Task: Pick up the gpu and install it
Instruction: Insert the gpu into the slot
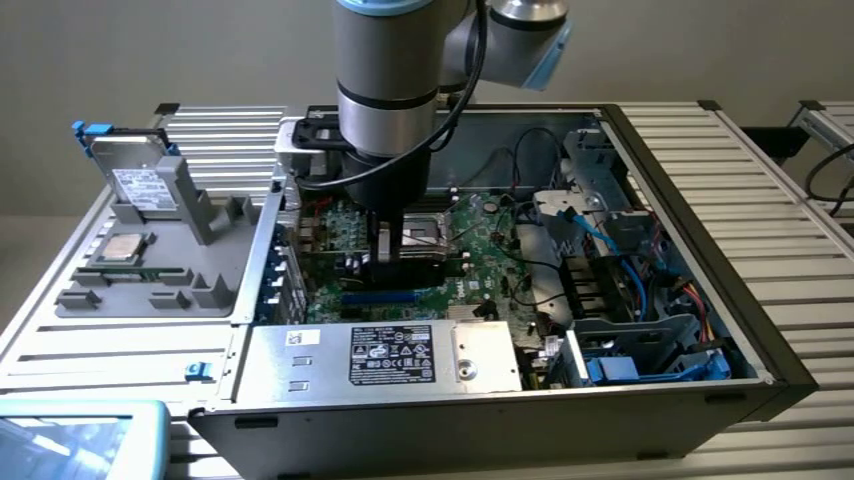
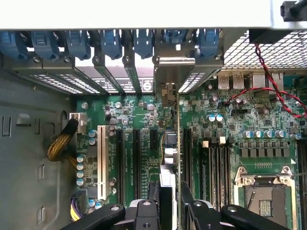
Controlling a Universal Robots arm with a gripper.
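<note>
Seen edge-on in the wrist view, the gpu stands upright over the green motherboard. Its silver end bracket is up against the case's rear slot openings. My gripper is shut on the card, one black finger on each side of it. In the exterior view the gripper reaches down into the open computer case, with the card's black body just above the board. I cannot tell whether the card's lower edge sits in a slot.
A white slot and black slots run beside the card, under blue rear clips. The processor socket, red-black wires and a yellow cable bundle lie nearby. Outside stands a grey tray with a hard drive.
</note>
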